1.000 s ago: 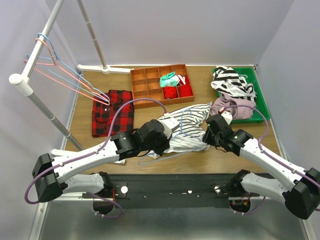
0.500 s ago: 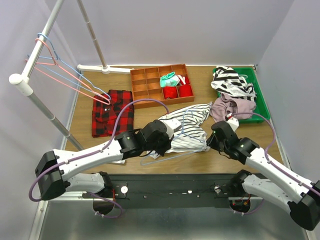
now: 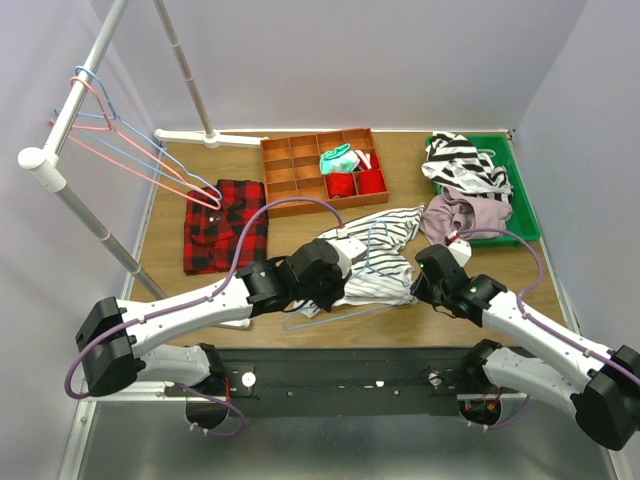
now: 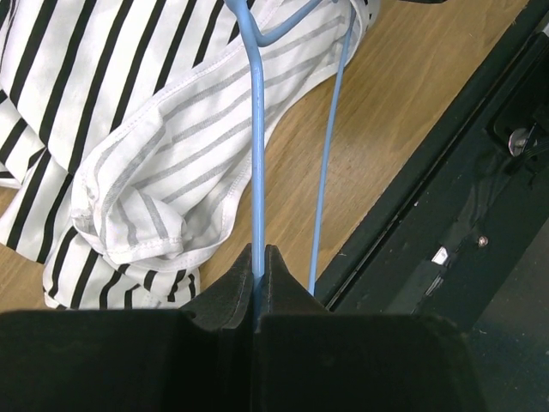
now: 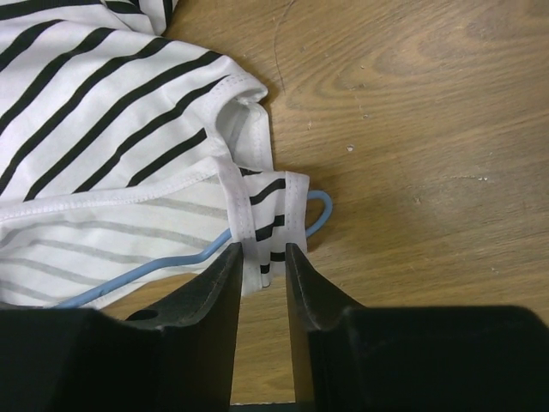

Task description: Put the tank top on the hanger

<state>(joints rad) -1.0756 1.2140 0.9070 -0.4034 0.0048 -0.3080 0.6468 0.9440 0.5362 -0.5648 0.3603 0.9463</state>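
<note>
With both arms reaching in over the table [image 3: 405, 165], the work sits at its near middle. Rack [image 3: 60, 120] stands at far left with pink-red hangers [image 3: 130, 160] on its bar. Tank top [image 3: 375, 260] lies crumpled on the wood between the two grippers, partly inside out, with paler stripes showing on the folded part in the left wrist view [image 4: 111, 112]. Plaid shirt [image 3: 225, 225] lies flat to the left, apart from the top. Green bin [image 3: 525, 215] sits at the far right with a broad-striped garment [image 3: 465, 165] and a mauve one [image 3: 465, 215] piled in it. Brown divided tray [image 3: 300, 165] is at far centre, with red and teal items in some compartments.

Hanger [image 3: 335, 317] lies across the tank top, its long bar on the wood at the near side. In the left wrist view two blue wires [image 4: 257, 172] run up over the cloth. In the right wrist view its curved end [image 5: 322, 206] pokes out from under a strap.

Left gripper [image 4: 258, 257] is clamped tight on one hanger wire, jaws closed with no gap. Right gripper [image 5: 262, 249] is at the top's right edge, jaws drawn in narrow around the strap's hemmed end but not yet pinching it.
</note>
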